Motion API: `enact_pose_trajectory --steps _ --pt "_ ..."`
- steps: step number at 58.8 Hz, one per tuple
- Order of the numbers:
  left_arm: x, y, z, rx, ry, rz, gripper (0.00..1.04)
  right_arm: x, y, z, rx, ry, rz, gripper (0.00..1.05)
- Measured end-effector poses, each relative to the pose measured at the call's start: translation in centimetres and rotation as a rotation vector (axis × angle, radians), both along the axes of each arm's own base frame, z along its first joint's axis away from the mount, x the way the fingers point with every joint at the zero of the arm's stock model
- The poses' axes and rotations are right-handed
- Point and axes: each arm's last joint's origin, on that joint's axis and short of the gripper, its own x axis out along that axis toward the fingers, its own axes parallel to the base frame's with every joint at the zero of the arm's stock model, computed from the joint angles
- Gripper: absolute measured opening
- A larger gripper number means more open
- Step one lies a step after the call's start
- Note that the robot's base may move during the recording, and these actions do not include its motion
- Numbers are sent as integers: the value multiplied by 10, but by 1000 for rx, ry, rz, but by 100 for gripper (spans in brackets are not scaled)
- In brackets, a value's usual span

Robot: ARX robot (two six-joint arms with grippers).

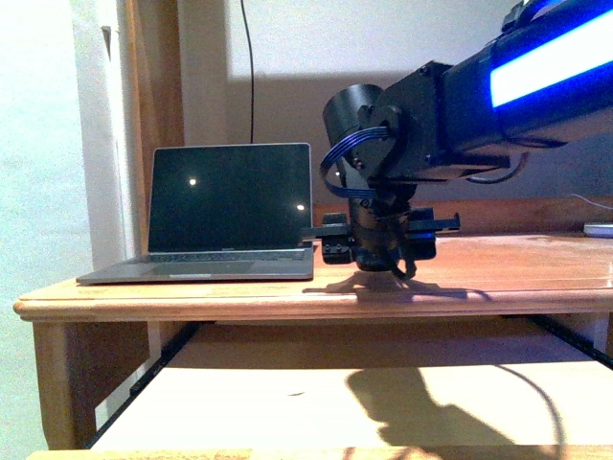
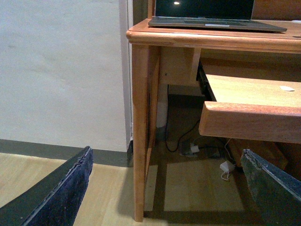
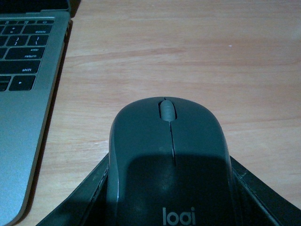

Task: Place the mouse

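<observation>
The desk (image 1: 536,278) fills the middle band of the front view, w/ a pull-out shelf (image 2: 254,94) under the top. The laptop (image 1: 230,201) stands open, screen dark, left of centre. My right arm (image 1: 498,105) comes in from the upper right corner and bends down to the desktop at centre frame.

My right gripper (image 1: 383,261) is low at the wood, just right of the laptop's right edge. It's clamped on the mouse (image 3: 169,155), one finger (image 3: 70,207) along each long side. The mouse's long axis runs straight out from my wrist, wheel (image 3: 167,111) end leading, roughly parallel to the laptop's side and close beside it. So it isn't off to any side of me; it's already in my grip. Can't tell if its belly bears on the wood yet, prob. close. Next, I'd judge: settle it flat, spread the fingers sideways, then lift straight up so the tips don't drag it.

My left gripper (image 2: 165,151) hangs well apart from all this, low by the desk's corner leg, fingers spread wide w/ nothing between them. No need for it here.

No real containers. The shelf carries only a small pale scrap (image 2: 286,88).
</observation>
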Motion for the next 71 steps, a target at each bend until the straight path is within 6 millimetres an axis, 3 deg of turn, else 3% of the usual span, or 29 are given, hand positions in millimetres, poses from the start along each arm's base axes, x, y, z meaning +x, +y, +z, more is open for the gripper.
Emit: enact_pose_trajectory --steps 9,20,36,43,48,61,71 --pt "0 0 0 0 0 0 97 7 14 -15 -10 0 -14 55" --pt "0 0 0 0 0 0 97 12 20 -16 -16 -2 -29 55" --pt "0 0 0 0 0 0 97 14 19 -21 23 -41 -31 96" --pt "0 0 0 0 0 0 97 10 11 -16 67 -65 -4 97" --pt "0 0 0 0 0 0 97 1 -1 -4 108 -93 21 97" --pt "0 0 0 0 0 0 97 -52 -62 46 264 -222 105 97" --pt "0 0 0 0 0 0 97 -107 -114 48 338 -271 247 97"
